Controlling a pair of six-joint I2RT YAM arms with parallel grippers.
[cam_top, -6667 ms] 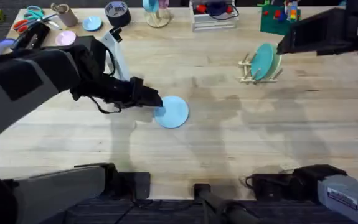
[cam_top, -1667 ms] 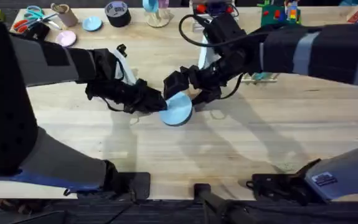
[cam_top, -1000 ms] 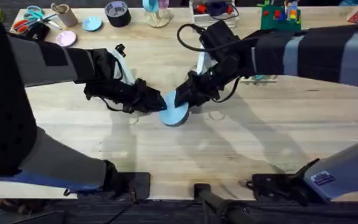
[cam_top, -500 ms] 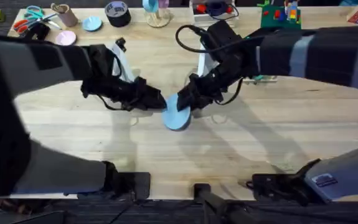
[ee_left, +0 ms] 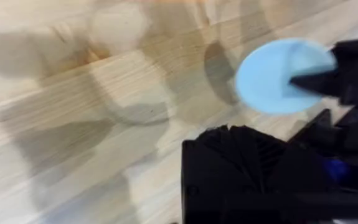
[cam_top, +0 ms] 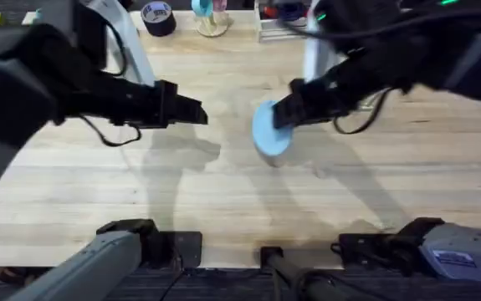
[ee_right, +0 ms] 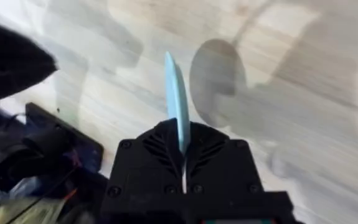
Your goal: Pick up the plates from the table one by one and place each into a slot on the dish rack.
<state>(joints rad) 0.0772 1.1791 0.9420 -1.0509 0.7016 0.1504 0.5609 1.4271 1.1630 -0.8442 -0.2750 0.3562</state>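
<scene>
Overhead: round sky-blue plate [cam_top: 270,131] upright

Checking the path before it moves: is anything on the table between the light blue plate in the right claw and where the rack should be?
Nothing visible: the right claw holds the light blue round plastic plate above bare pale wooden table.

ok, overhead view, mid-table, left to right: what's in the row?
Left gripper → blue plate, edge held in the right gripper's jaws → right gripper.
</scene>
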